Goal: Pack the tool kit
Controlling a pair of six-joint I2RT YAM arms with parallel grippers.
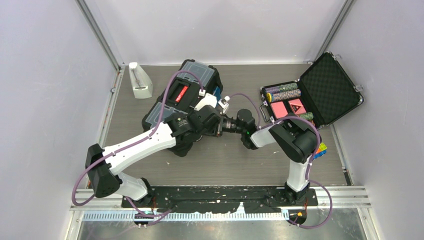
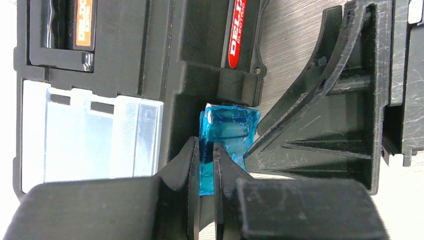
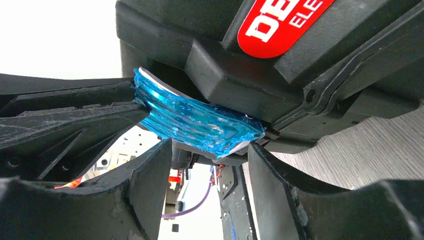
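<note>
The tool kit's black toolbox [image 1: 187, 82] lies at the table's back middle, its red-labelled handle [image 1: 181, 93] on top. No loose tools show. In the left wrist view the toolbox [image 2: 165, 60] shows a clear lid compartment [image 2: 90, 135] and a blue latch [image 2: 230, 127]. My left gripper [image 2: 206, 150] is shut on the latch's lower edge. My right gripper [image 3: 210, 155] is open just below the same latch [image 3: 195, 122], fingers apart on either side of it. Both grippers meet at the toolbox's right side [image 1: 222, 125].
An open foam-lined black case [image 1: 327, 87] with poker chips stands at the back right. A white upright object [image 1: 139, 80] is at the back left. A colourful cube [image 1: 320, 150] lies beside the right arm. Grey walls enclose the table.
</note>
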